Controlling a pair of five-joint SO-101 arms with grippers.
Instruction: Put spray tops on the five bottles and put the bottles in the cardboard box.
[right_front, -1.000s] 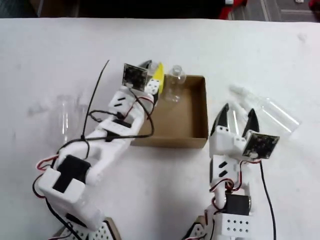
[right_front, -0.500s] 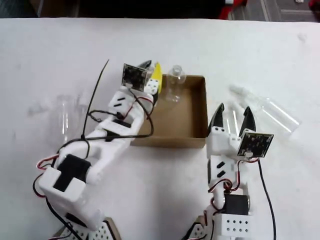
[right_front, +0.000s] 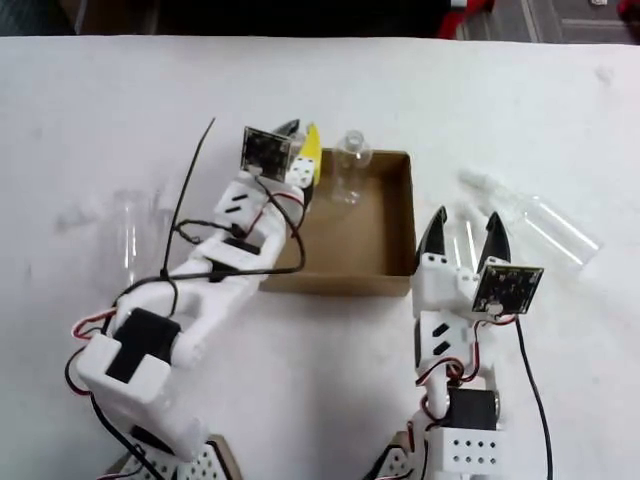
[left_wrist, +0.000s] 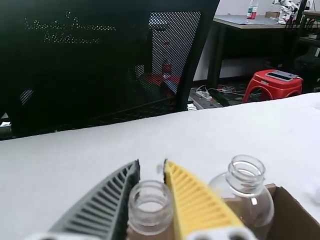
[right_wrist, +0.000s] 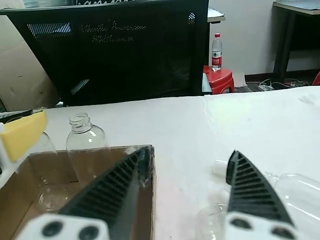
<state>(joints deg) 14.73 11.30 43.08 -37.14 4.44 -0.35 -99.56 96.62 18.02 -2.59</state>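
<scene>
Status: we're judging this as early in the job. The left tool (left_wrist: 151, 165) is clamping the bare neck of the held bottle (left_wrist: 150, 205), with its ribbed black and yellow fingers (left_wrist: 195, 200) snug on either side. Going by the right wrist view, that bottle's base looks to be standing inside the cardboard box (right_front: 340, 284), at the back-left corner. The second bottle (right_front: 350, 170) is standing upright just beside it in the box. Both necks are open with no spray top, so capping is outstanding on both.

The right tool (right_front: 466, 218) is hanging wide open and gripping nothing, just outside the box's right wall. It's sitting over the third bottle (right_front: 462, 242), which is lying on the worktop (right_front: 300, 80). The fourth bottle (right_front: 545, 228) is lying further right with something white at its neck end. That's possibly a spray top, but we can't tell. Faint clear bottles (right_front: 128, 235) are lying left of the left arm, count unclear.

Materials: the bottles are looking like thin transparent plastic, round and shouldered with ringed necks, so probably light and slippery. The box is shallow, open-topped brown card. The worktop is showing matte white.
</scene>
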